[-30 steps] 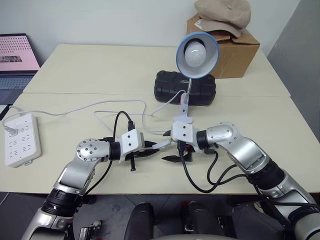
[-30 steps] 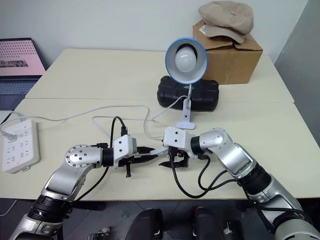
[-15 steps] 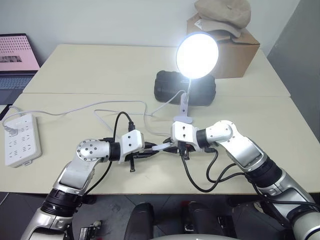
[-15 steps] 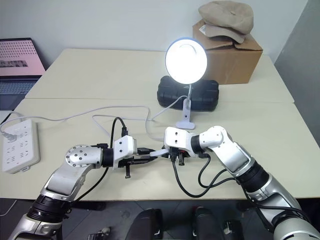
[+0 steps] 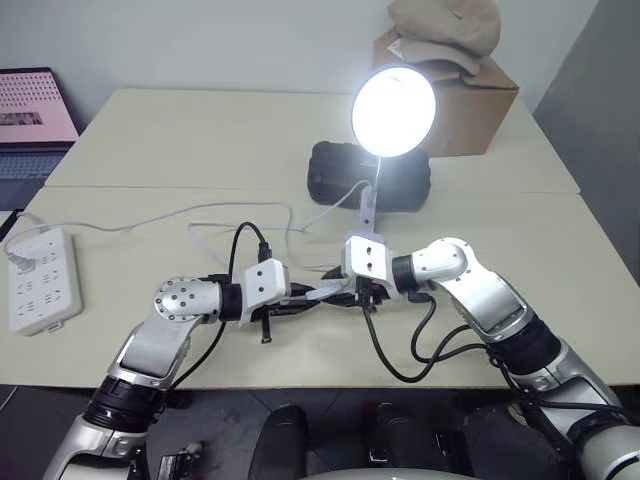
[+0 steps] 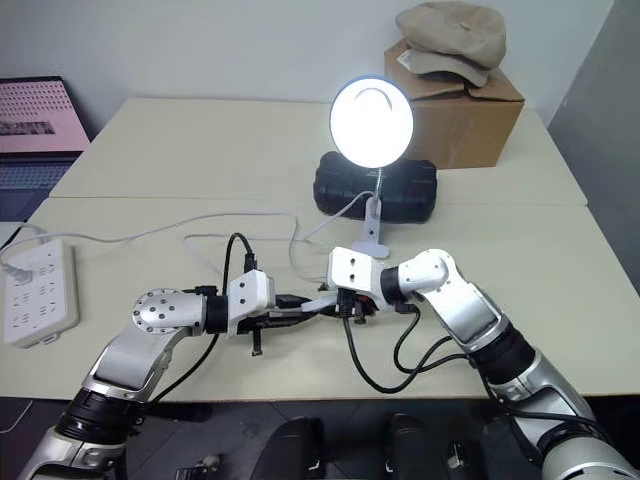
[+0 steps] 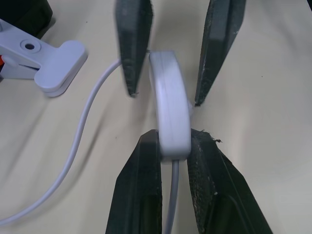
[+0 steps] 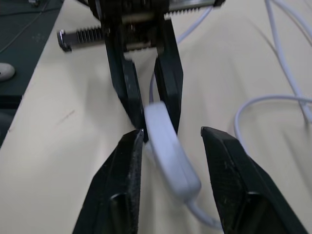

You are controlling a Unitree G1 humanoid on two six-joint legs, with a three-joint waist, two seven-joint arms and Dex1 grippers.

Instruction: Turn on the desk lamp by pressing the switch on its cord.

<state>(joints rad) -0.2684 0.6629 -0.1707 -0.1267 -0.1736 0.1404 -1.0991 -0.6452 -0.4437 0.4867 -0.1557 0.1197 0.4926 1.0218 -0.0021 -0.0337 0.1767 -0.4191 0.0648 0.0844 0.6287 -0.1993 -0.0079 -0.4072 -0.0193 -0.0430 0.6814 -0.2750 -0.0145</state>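
The desk lamp (image 5: pixel 393 110) stands at the middle of the table with its bulb glowing brightly, and its white clip base (image 6: pixel 370 243) sits just behind my right wrist. Held just above the table near its front, the slim white switch (image 7: pixel 168 102) has one end in my left gripper (image 7: pixel 174 139), which is shut on it. My right gripper (image 8: pixel 173 136) faces the left one, its fingers open on either side of the switch's (image 8: pixel 170 156) other end. The thin white cord (image 5: pixel 240 208) loops back across the table from there.
A white power strip (image 5: pixel 40 278) lies at the left edge. A black case (image 5: pixel 340 175) sits behind the lamp. At the back right is a cardboard box (image 5: pixel 475 100) with a tan cap (image 5: pixel 445 25) on it, and at the far left a laptop (image 5: pixel 30 110).
The lamp was off a second ago and is now lit. My right gripper closed on the switch and has since opened partway. The left gripper kept its hold.
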